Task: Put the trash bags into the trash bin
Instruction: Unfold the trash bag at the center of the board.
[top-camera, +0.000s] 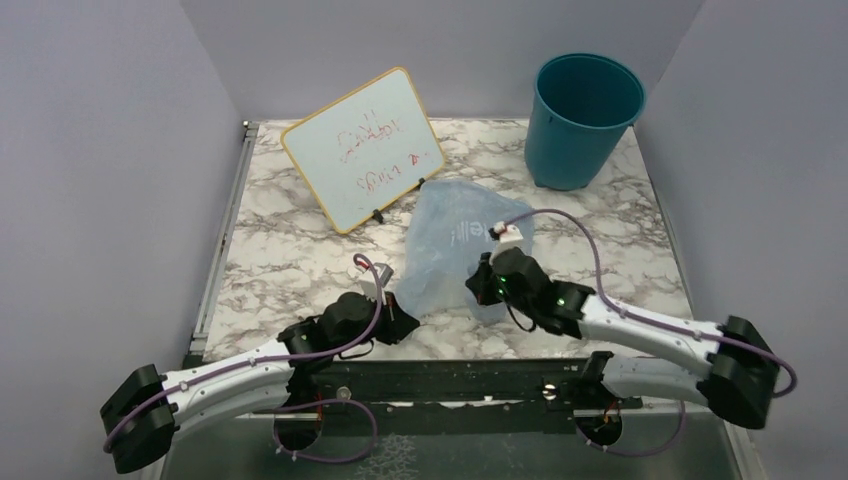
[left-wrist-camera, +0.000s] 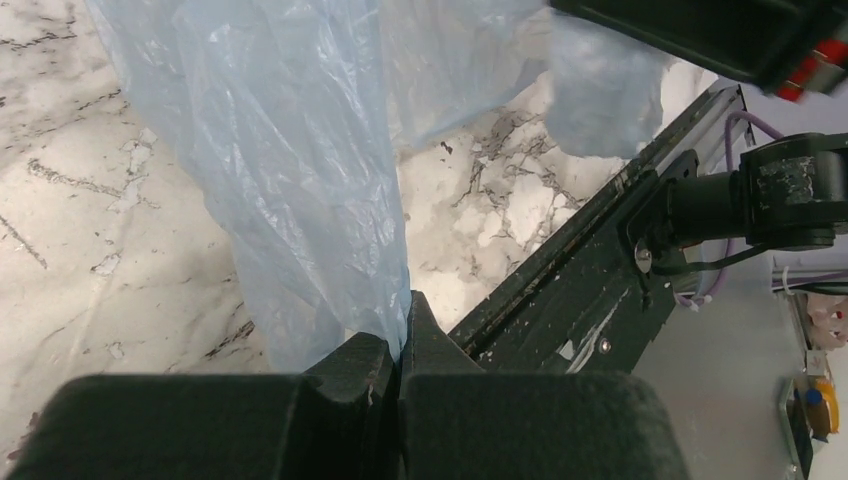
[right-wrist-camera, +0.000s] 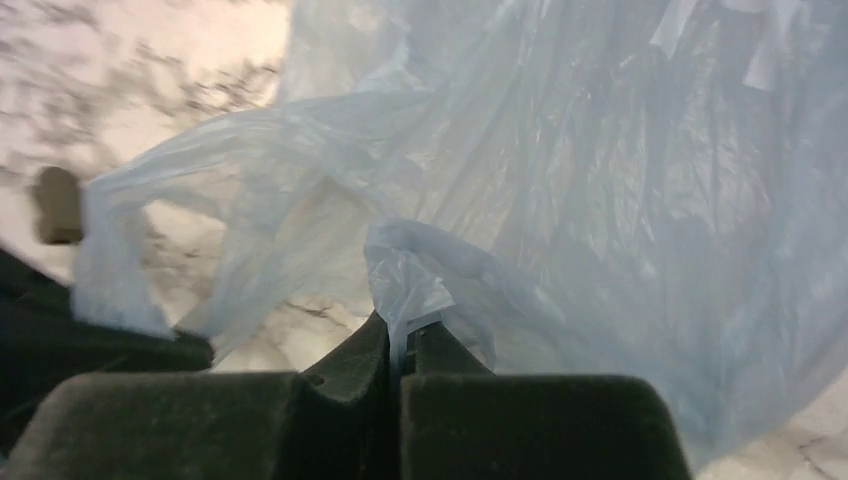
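The pale-blue translucent trash bag (top-camera: 452, 245) lies spread on the marble table between my two arms. My left gripper (top-camera: 400, 318) is shut on the bag's near-left edge; the left wrist view shows film (left-wrist-camera: 300, 180) pinched between its closed fingers (left-wrist-camera: 402, 330). My right gripper (top-camera: 483, 283) is shut on the bag's near-right side, and a fold of film (right-wrist-camera: 420, 270) rises from its closed fingertips (right-wrist-camera: 402, 335). The teal trash bin (top-camera: 582, 120) stands upright at the far right corner, beyond the bag and apart from it.
A small whiteboard (top-camera: 362, 148) with red writing leans on its stand at the back left of the marble table (top-camera: 280, 250). A black rail (top-camera: 450, 380) runs along the near edge by the arm bases. Grey walls close in both sides.
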